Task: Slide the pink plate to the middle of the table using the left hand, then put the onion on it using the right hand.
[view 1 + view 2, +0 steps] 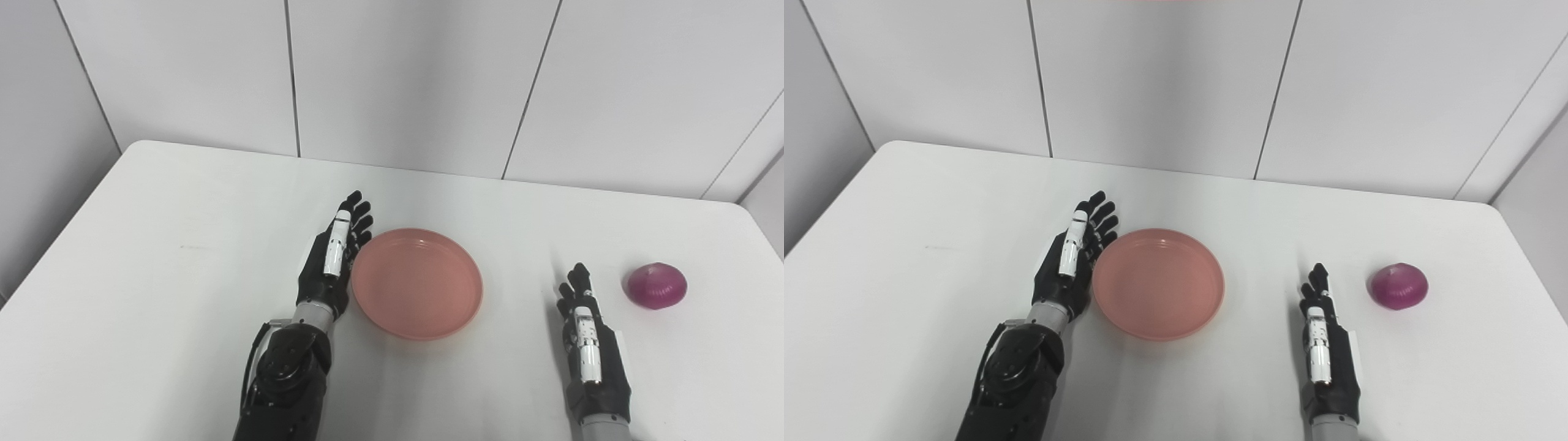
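Near the middle of the white table [153, 245] lies the pink plate [417, 283], empty and flat. The left hand [332, 260] stands on its edge just beside the plate's left rim, fingers [358, 215] straight, close together and pointing away from the robot, holding nothing; whether the palm touches the rim cannot be told. The right hand [588, 340] is likewise edge-on and extended, fingers together, empty, between plate and onion. The purple onion [656, 285] sits on the table near the right edge, apart from that hand
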Available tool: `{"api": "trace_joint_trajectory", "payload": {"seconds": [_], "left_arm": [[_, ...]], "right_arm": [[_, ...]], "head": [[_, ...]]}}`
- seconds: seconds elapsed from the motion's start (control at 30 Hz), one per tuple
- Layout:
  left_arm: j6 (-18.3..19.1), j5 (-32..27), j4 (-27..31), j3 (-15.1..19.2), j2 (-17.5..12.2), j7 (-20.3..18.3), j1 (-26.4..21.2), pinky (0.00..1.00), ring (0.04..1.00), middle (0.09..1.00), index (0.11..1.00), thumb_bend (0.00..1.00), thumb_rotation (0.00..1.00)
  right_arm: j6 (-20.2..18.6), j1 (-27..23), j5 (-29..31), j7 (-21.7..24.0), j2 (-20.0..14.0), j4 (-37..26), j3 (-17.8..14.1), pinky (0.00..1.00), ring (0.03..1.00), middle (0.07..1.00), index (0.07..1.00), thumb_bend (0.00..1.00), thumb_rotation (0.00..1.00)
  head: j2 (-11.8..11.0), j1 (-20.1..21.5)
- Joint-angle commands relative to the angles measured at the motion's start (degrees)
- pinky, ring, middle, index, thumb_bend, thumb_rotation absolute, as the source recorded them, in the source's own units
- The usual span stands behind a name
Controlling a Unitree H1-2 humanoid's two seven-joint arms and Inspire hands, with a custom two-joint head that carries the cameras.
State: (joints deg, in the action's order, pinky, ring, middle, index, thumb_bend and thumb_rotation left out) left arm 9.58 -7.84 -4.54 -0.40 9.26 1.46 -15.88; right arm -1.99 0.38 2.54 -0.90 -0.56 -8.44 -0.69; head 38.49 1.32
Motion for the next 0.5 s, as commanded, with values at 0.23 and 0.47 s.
{"api": "trace_joint_trajectory", "payload": {"seconds": [0.23,0.47], "left_arm": [[0.14,0.89,2.11,-2.21,0.95,-0.41,-0.98,0.89,0.908,0.915,0.893,0.45,1.00],[-0.56,0.48,1.63,-2.26,0.31,-1.17,-0.53,0.89,0.902,0.908,0.884,0.44,1.00]], "right_arm": [[-0.54,-0.76,0.37,0.44,1.74,-0.13,1.31,1.00,0.995,1.000,1.000,0.34,1.00],[-1.63,-0.66,0.03,0.14,1.93,-0.58,1.60,1.00,0.998,1.000,1.000,0.37,1.00]], "head": [[0.34,1.83],[0.48,2.44]]}}
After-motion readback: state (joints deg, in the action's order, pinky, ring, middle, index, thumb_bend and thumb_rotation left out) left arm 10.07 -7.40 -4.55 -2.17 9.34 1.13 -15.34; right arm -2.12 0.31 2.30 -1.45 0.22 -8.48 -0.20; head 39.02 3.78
